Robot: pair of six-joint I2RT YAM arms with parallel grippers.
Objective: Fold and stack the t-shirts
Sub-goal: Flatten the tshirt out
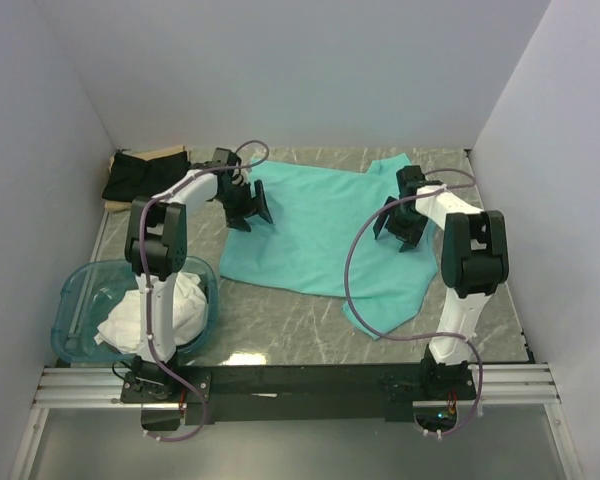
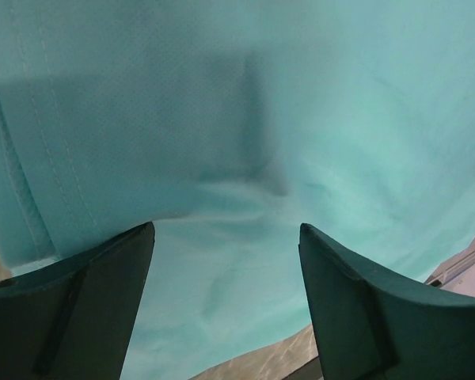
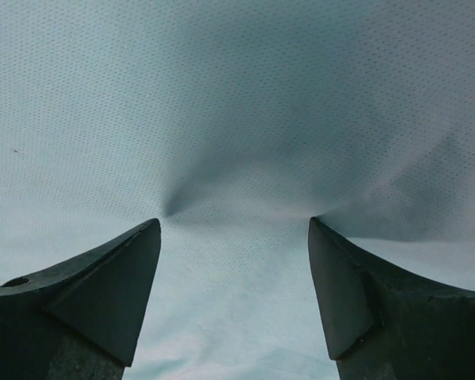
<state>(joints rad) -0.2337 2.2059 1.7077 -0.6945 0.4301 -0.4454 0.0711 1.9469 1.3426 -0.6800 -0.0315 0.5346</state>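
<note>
The mint-teal shirt [image 1: 320, 225] lay spread across the middle of the surface. Both grippers stood wide open on it, the left gripper [image 1: 252, 213] near its far-left edge and the right gripper [image 1: 398, 232] toward its right side, with cloth puckering between the fingers. The 2 should probably close together and lift level, so the fold falls straight.

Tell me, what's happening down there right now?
Left gripper and right gripper open, down on the mint-teal t-shirt. It lies spread out, unfolded. Nothing in the way.
</note>
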